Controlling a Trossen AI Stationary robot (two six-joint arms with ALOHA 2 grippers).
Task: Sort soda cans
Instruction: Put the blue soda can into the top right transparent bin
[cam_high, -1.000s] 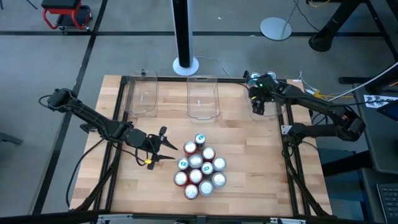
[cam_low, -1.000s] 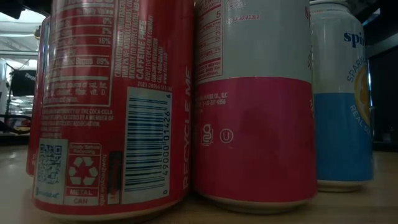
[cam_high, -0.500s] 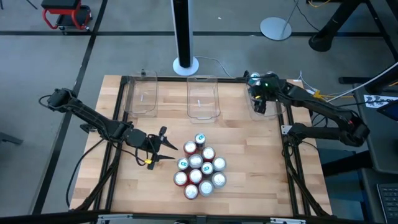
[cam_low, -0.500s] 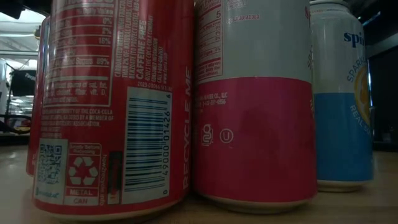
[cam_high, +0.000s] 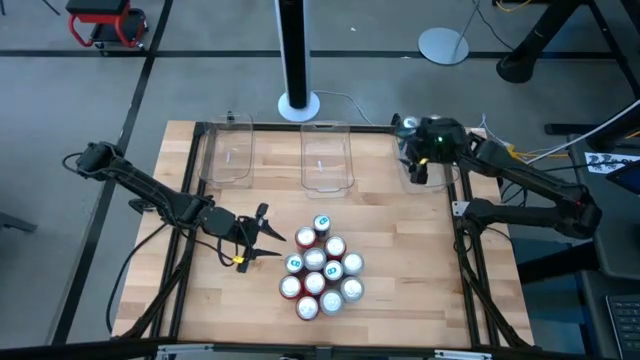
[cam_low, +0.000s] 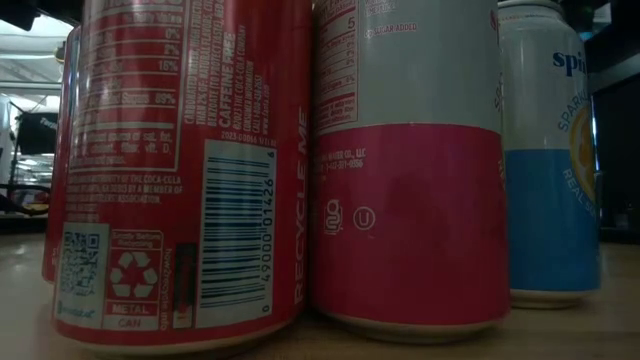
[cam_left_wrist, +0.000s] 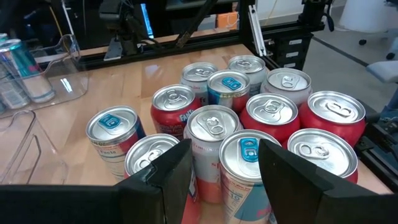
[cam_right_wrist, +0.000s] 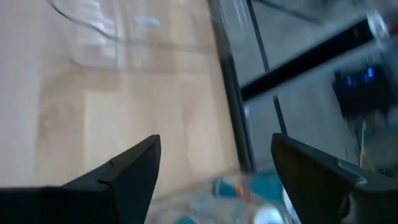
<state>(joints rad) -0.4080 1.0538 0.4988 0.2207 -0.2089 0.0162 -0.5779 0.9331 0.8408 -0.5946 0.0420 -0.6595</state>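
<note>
Wooden table (cam_high: 420, 260) bears clustered cans (cam_high: 320, 268). Left gripper (cam_high: 268, 238) waits beside them, fingers wide. Right gripper (cam_high: 418, 170), also wide, hovers over the right bin (cam_high: 400, 150).

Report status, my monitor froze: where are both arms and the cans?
Left gripper open, empty, beside the can cluster. Right gripper open, empty, over the right bin. Nothing blocking.

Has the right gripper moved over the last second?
Yes. In the high view the right gripper, open, has risen, over the right-hand bin. The left gripper waits beside the soda cans.
</note>
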